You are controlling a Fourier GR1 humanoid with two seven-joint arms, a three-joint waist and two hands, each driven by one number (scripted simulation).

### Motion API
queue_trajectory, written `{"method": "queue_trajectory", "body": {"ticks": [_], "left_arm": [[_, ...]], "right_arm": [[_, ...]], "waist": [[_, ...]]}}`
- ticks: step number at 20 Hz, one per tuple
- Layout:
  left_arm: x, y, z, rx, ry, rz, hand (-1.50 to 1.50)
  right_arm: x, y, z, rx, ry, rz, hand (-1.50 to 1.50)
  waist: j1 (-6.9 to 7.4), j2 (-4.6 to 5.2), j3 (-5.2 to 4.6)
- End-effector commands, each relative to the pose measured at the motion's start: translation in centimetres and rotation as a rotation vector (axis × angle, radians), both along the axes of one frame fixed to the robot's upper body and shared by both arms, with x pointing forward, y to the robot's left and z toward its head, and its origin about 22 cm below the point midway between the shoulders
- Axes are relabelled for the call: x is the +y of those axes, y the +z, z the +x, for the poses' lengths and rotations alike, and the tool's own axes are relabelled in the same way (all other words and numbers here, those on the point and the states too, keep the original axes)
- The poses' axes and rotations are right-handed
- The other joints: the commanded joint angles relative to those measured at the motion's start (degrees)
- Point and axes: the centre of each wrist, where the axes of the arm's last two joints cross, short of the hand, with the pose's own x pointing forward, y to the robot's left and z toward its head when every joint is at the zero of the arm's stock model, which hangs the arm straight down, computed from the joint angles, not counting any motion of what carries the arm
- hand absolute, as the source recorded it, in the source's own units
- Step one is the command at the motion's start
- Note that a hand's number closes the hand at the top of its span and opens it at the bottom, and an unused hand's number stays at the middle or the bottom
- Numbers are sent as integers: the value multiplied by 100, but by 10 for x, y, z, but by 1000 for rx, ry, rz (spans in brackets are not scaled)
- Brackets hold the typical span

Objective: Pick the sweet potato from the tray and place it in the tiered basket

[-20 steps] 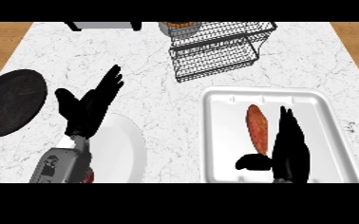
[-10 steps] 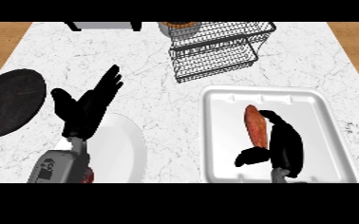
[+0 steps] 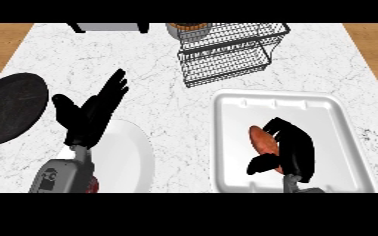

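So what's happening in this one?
The right hand is curled around the sweet potato, which lies in the white tray. The left hand rests open, fingers up, over the white plate. The wire tiered basket stands beyond the tray, with no sweet potato in it yet.

My right hand point(image 3: 292, 150) curls its fingers point(image 3: 275, 127) round the sweet potato point(image 3: 261, 139) in the tray point(image 3: 236, 110); left hand point(image 3: 88, 112) open.
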Motion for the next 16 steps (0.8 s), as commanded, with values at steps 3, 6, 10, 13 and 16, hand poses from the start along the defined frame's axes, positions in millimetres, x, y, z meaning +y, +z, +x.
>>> {"method": "queue_trajectory", "body": {"ticks": [3, 6, 10, 13, 16], "left_arm": [[7, -8, -1, 17, -13, -3, 0], [-4, -15, -1, 44, 9, -8, 0], [-11, -10, 1, 26, 13, 4, 0], [0, -4, 1, 25, 24, -15, 0], [-4, -12, -1, 44, 8, -17, 0]], "right_arm": [[-56, 0, 8, 249, 256, -191, 150], [-102, 32, 20, 258, 331, -215, 150], [-92, 69, 18, 161, 353, -141, 150], [-102, 99, 21, 77, 330, -13, 150], [-113, 140, 8, -21, 309, 50, 150]], "waist": [[75, 145, 44], [3, 133, 46], [-6, 113, 47], [-24, 110, 46], [-81, 100, 44]]}}
